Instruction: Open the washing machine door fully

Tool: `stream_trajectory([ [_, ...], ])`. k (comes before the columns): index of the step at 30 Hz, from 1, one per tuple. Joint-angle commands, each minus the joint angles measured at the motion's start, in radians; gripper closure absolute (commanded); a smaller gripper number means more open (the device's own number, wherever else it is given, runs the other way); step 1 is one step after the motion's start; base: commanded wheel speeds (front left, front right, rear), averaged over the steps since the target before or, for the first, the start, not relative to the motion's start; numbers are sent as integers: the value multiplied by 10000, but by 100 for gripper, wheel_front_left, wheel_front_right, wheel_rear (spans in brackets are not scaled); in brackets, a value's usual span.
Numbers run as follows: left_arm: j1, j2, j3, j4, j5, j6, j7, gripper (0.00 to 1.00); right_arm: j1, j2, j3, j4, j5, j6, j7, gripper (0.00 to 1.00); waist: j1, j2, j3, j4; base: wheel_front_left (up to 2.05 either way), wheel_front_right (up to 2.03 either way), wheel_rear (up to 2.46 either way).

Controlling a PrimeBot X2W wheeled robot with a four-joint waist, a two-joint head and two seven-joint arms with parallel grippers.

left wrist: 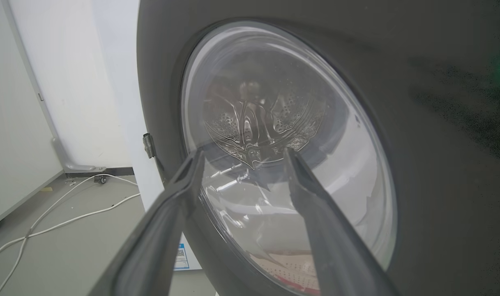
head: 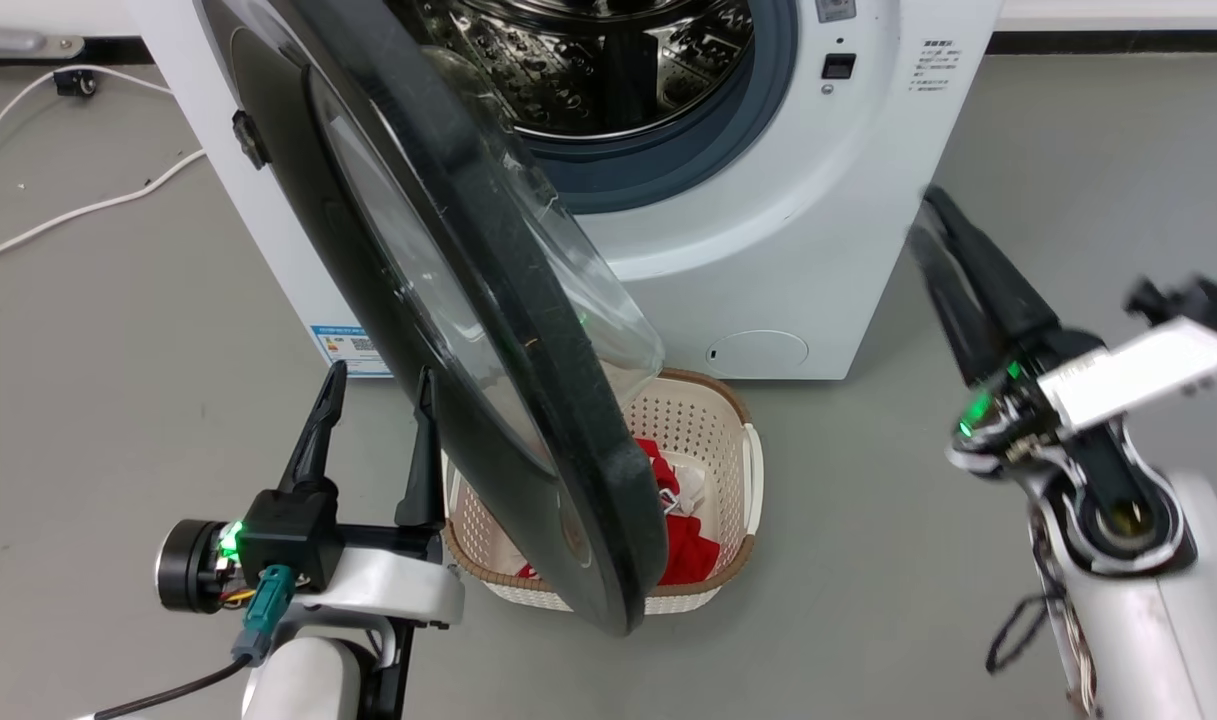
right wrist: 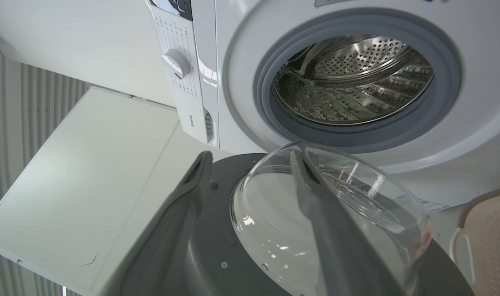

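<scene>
The glossy black round washing machine door point(head: 438, 300) stands just right of your left hand point(head: 381, 372), which is spread wide and empty. The door is likely heavy, rigid and slick, so push at its rim.

Laundry corner in a lab-like test room.
Washing machine point(head: 768, 240), laundry basket point(head: 690, 420) on bare grey floor point(head: 118, 400), loose white cables point(head: 78, 211).

- The washing machine door point(head: 448, 300) sticks out in front of the washing machine point(head: 768, 230).
- A basket point(head: 728, 420) sits on the floor before the machine, partly behind the door, with clothes point(head: 683, 545) in it.
- The left gripper point(head: 382, 373) is just left of the door.
- The right gripper point(head: 925, 215) is well right of the basket.
</scene>
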Motion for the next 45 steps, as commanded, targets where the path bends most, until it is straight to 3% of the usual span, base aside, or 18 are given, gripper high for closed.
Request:
stream_trajectory([
  [1,141,-5,81,-28,1,43,-26,0,412,69,-151,-159,-267,0,-497,0,1,0,-43,-52,0,0,0],
  [8,410,-7,301,-23,49,26,-26,0,1963,-155,-409,-344,-3171,0,-3458,0,1,0,-348,-191,0,0,0],
  [12,602,-7,376,-16,59,30,-26,0,2667,-293,-353,-372,-5164,0,-4630,0,1,0,-552,-227,0,0,0],
  [22,782,-9,439,-43,72,42,-26,0,3417,48,-1231,-1462,-12266,-1,-5405,0,1,0,-739,-268,0,0,0],
  [26,832,-10,429,-36,85,26,-26,0,3721,246,-1082,-2096,-14322,-1,-5389,0,1,0,-808,-232,0,0,0],
  [32,812,-12,389,-68,122,20,-26,0,4047,365,-858,-1958,-15392,-3,-5168,0,1,0,-789,-199,0,0,0],
  [45,801,-12,350,-43,167,-28,-26,0,3719,371,-852,-1123,-14854,-3,-5274,0,1,0,-778,-184,0,0,0],
])
